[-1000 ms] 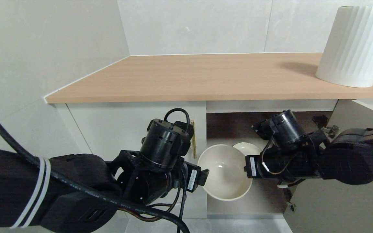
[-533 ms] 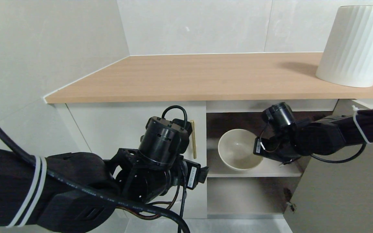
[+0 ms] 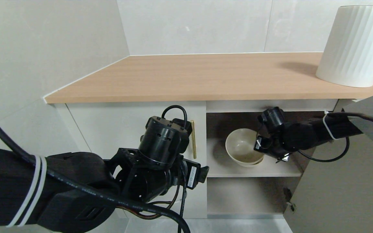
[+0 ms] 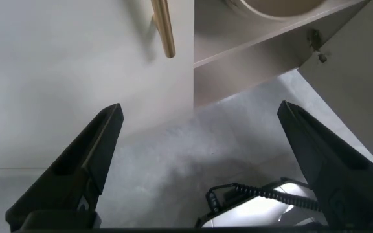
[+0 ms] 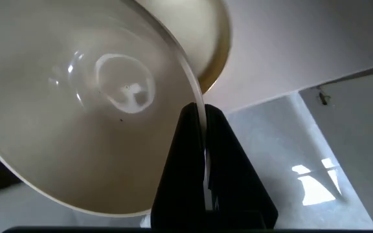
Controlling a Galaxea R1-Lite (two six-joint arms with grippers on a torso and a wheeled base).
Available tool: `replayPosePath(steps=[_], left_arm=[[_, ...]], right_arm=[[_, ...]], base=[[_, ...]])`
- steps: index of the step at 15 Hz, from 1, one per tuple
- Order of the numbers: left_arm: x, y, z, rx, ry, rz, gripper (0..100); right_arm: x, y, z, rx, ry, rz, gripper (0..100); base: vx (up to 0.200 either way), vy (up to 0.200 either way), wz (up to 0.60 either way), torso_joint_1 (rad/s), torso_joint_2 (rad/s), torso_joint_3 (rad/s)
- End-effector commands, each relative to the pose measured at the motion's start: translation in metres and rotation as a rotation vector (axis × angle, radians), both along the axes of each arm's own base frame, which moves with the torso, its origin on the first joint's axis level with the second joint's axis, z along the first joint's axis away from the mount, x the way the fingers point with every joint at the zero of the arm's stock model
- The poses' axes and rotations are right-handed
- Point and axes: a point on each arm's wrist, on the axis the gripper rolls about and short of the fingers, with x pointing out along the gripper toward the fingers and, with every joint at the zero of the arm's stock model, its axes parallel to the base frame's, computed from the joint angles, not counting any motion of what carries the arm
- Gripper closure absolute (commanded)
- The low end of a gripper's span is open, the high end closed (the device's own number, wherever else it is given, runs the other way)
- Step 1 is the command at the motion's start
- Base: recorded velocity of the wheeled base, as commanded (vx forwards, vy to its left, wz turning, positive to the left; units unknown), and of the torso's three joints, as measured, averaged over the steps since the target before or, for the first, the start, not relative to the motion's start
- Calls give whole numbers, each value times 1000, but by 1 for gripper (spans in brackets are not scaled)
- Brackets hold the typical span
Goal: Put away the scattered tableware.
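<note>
A cream bowl [image 3: 242,146] is tilted inside the open cabinet, just above a cream plate [image 3: 254,162] on the middle shelf [image 3: 219,168]. My right gripper [image 3: 259,144] is shut on the bowl's right rim; in the right wrist view its fingers [image 5: 199,149] pinch the rim of the bowl [image 5: 89,97], with the plate [image 5: 206,39] behind it. My left gripper [image 3: 202,176] hangs open in front of the closed left door, near the brass handle [image 3: 193,139]. In the left wrist view its fingers [image 4: 89,155] are spread wide over the floor, holding nothing.
A wooden countertop [image 3: 206,77] tops the cabinet, with a tall white ribbed container [image 3: 355,45] at its right end. The open right door [image 3: 342,191] stands beside my right arm. A lower shelf [image 3: 244,197] lies beneath the middle one.
My right arm has carried the bowl down and deeper into the cabinet, over the plate on the middle shelf. The left arm has barely moved.
</note>
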Motion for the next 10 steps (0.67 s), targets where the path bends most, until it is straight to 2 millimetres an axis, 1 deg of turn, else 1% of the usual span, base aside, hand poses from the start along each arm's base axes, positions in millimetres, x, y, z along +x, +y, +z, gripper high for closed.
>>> replayPosePath(steps=[1, 4, 5, 8, 10], left_arm=[[0, 0, -1, 2, 2, 0, 0], [0, 0, -1, 2, 2, 0, 0], [0, 0, -1, 3, 3, 0, 0], [0, -1, -1, 2, 2, 0, 0], [0, -1, -1, 2, 2, 0, 0]], right_arm=[[10, -6, -15, -12, 22, -25, 100], [17, -9, -21, -14, 26, -39, 100], [21, -8, -28, -11, 33, -45, 100], [30, -10, -31, -19, 17, -75, 100], [33, -11, -32, -14, 13, -85, 100]], base=[[0, 0, 0, 0, 0, 0], [0, 0, 0, 0, 0, 0], [0, 0, 0, 0, 0, 0], [0, 0, 0, 0, 0, 0], [0, 0, 0, 0, 0, 0]])
